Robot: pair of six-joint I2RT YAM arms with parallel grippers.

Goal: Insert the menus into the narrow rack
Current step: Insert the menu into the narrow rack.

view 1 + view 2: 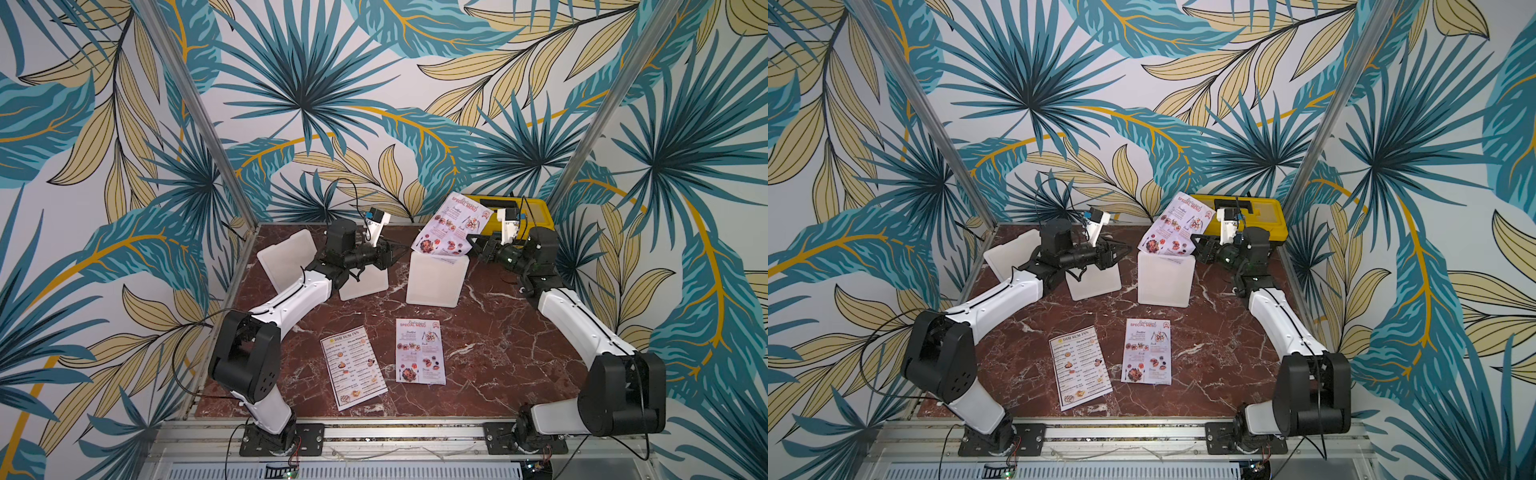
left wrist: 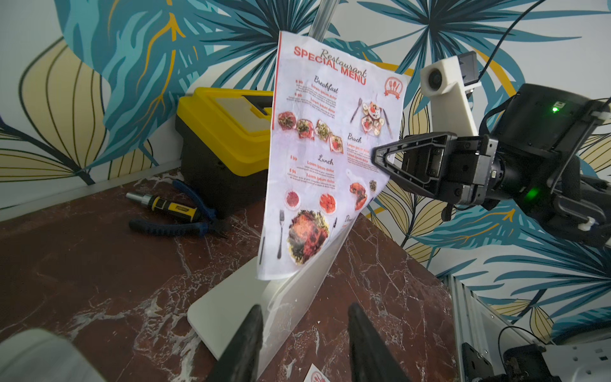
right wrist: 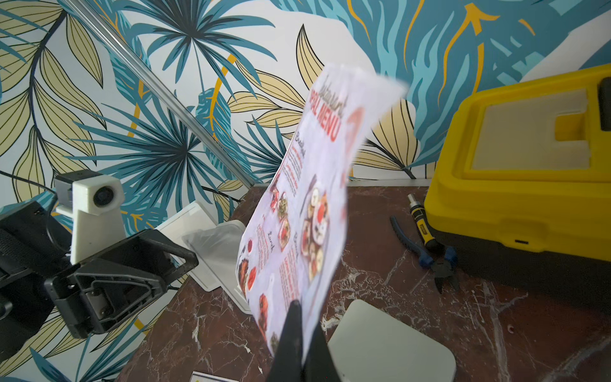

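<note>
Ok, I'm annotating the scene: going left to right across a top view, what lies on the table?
White panel → DIM SUM INN menu → flat SPECIAL MENU → toolbox.

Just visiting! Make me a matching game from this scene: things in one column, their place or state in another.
1 DIM SUM INN menu
2 raised SPECIAL MENU
3 left claw
4 yellow toolbox

A open
B flat on the table
C in the far corner
D pinched by the right claw

Pairs: 1-B, 2-D, 3-A, 4-C
</note>
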